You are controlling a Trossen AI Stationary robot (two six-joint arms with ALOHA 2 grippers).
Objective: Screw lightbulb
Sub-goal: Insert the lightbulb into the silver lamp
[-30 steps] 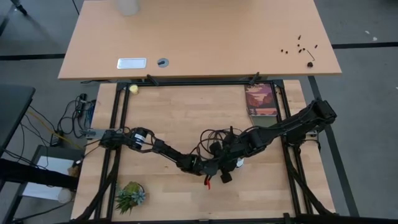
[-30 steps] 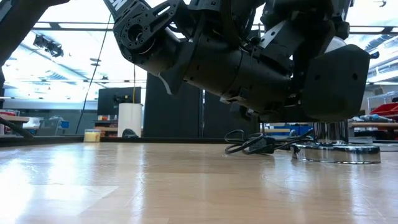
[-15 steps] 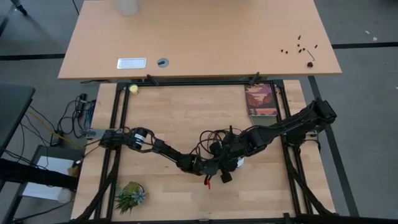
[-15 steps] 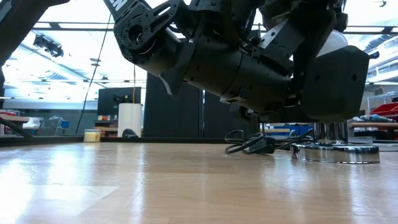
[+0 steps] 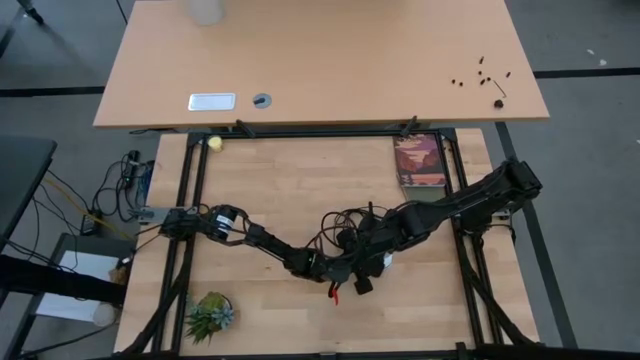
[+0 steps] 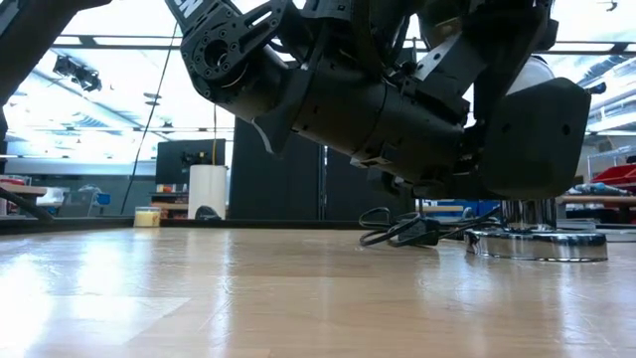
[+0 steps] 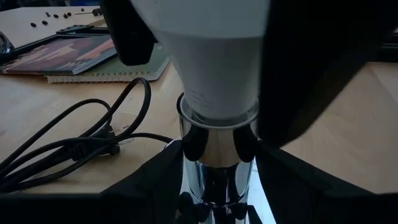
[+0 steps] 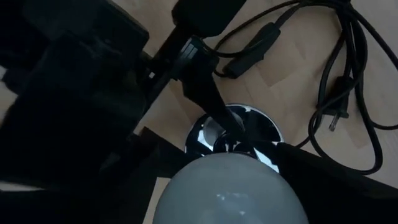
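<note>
The white lightbulb [image 7: 211,56] stands upright with its narrow end in a chrome socket [image 7: 214,146]. The socket rises from a round chrome base [image 6: 537,246] standing on the wooden table. My left gripper [image 7: 214,186] is shut on the socket below the bulb. My right gripper [image 8: 227,208] hangs over the bulb [image 8: 227,193], pointing steeply down. It is open, with one dark finger on each side of the bulb's round top. In the high view both grippers meet near the table's middle [image 5: 362,265]. My left gripper pinches the chrome socket's tube [image 7: 205,165] between its two fingers, just under the bulb's neck. The fingers come in nearly level from the table's left. The socket stays upright on its base. My right gripper's fingers [image 7: 134,37] lie close against the bulb's sides; I cannot tell whether they touch it.
The black cord [image 7: 74,146] lies in loose loops on the table beyond the base, with its plug [image 8: 333,121] beside it. A notebook [image 5: 420,160] lies at the far right, a small plant [image 5: 210,313] at the near left and a yellow jar [image 5: 214,143] at the far left.
My right gripper has rolled about its own axis above the bulb and has otherwise stayed where it was. The bulb, socket and base have not moved.
</note>
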